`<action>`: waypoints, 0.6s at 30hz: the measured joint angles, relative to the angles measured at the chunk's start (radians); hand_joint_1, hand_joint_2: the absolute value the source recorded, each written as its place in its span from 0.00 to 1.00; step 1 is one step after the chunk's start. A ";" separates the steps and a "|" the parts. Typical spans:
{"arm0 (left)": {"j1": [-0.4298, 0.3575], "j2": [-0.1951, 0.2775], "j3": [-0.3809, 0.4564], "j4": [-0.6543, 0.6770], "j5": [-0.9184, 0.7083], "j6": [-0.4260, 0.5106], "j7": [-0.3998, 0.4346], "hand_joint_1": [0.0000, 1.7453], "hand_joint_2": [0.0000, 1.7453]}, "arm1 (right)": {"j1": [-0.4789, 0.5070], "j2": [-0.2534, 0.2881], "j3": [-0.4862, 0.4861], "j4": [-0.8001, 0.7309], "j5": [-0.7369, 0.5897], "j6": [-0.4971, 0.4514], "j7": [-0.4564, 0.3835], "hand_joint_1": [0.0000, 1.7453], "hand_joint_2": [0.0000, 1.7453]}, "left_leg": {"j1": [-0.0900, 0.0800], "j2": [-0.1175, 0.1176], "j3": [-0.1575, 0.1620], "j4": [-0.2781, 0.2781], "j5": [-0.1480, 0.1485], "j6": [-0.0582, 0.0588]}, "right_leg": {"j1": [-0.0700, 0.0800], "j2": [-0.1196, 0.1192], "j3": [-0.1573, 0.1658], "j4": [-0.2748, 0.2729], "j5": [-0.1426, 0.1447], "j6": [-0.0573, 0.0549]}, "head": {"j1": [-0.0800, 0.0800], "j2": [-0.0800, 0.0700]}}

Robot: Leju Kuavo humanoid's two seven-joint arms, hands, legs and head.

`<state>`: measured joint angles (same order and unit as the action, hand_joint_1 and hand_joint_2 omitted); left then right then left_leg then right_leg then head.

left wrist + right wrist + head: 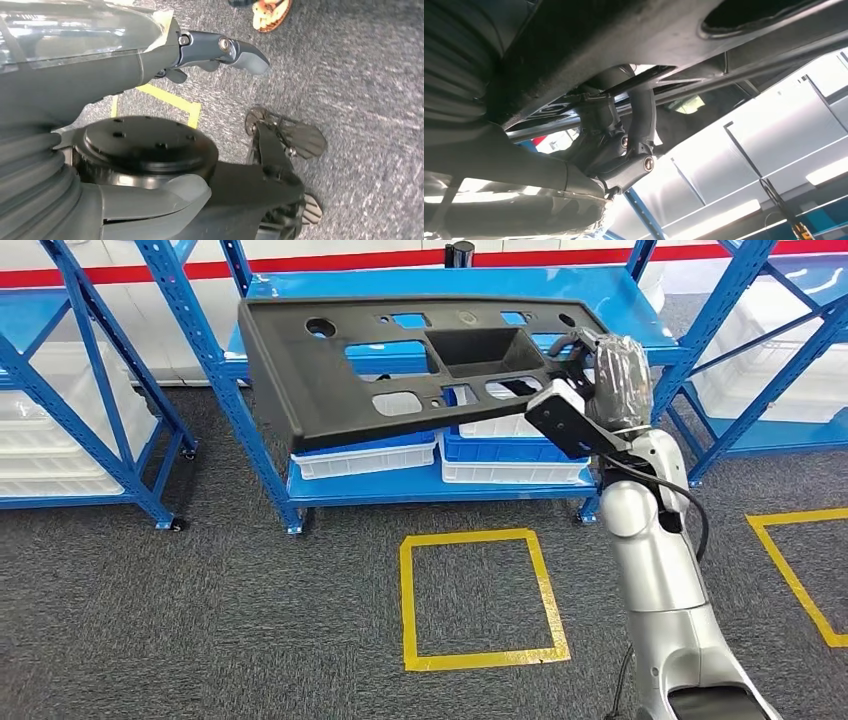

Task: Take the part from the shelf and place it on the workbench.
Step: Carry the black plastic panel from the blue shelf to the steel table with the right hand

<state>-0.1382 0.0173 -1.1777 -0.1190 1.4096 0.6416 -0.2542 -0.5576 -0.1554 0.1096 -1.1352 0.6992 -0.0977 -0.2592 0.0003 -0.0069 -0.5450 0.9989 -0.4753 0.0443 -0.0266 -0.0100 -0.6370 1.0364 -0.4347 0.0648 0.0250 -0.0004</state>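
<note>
1. Part, a long black moulded panel with several cut-outs and a recessed pocket, is held up in front of the blue shelf, tilted, its left end hanging free over the carpet
2. Right robot hand, wrapped in clear film, grips the panel at its right end; in the right wrist view its fingers hook up through an opening in the panel's underside, so it is clamped on the part
3. Left robot hand is seen in the left wrist view above grey carpet, its fingers stretched out with nothing between them
4. White bins and a blue bin sit on the lower level of the shelf, behind and below the panel
5. Yellow tape square marks the carpet in front of the shelf, and part of another square lies to the right
6. Sandalled foot of a person stands on the carpet in the left wrist view
</note>
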 joint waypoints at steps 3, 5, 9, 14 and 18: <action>0.001 0.001 0.000 0.000 0.003 -0.002 -0.001 0.00 1.00 | 0.011 -0.021 -0.021 0.005 -0.026 0.004 -0.019 1.00 1.00 | -0.002 0.003 -0.039 -0.003 0.031 0.018 | 0.001 0.006 -0.060 0.170 -0.113 -0.014 | 0.004 0.000; 0.001 0.001 0.000 0.000 0.008 0.000 -0.002 0.00 1.00 | 0.012 -0.031 -0.031 0.015 -0.042 0.009 -0.027 1.00 1.00 | -0.003 0.007 -0.066 -0.003 0.051 0.019 | 0.001 0.007 -0.076 0.266 -0.130 -0.001 | 0.004 0.000; 0.003 -0.002 0.004 0.000 0.019 0.005 -0.003 0.00 1.00 | -0.016 -0.045 -0.051 0.055 -0.102 0.019 -0.029 1.00 1.00 | -0.003 0.027 -0.109 0.008 0.082 0.006 | 0.000 -0.029 0.071 0.088 -0.062 0.035 | 0.005 0.000; 0.010 -0.002 0.008 0.001 0.026 0.009 -0.006 0.00 1.00 | -0.050 -0.054 -0.075 0.104 -0.160 0.022 -0.028 1.00 1.00 | -0.006 0.057 -0.123 0.021 0.094 -0.015 | 0.005 -0.026 0.126 -0.035 -0.079 -0.014 | 0.002 0.000; 0.010 -0.004 0.014 0.001 0.036 0.013 -0.015 0.00 1.00 | -0.064 -0.063 -0.093 0.136 -0.186 0.018 -0.031 1.00 1.00 | 0.001 0.015 -0.192 0.210 -0.039 -0.035 | 0.000 0.007 0.107 -0.034 -0.052 -0.052 | 0.002 0.000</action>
<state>-0.1287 0.0131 -1.1635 -0.1184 1.4458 0.6542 -0.2689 -0.6221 -0.2181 0.0171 -0.9989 0.5129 -0.0794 -0.2905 0.0014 0.0085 -0.7371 1.2088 -0.5142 0.0094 -0.0262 -0.0032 -0.5301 1.0022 -0.4872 0.0132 0.0275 -0.0004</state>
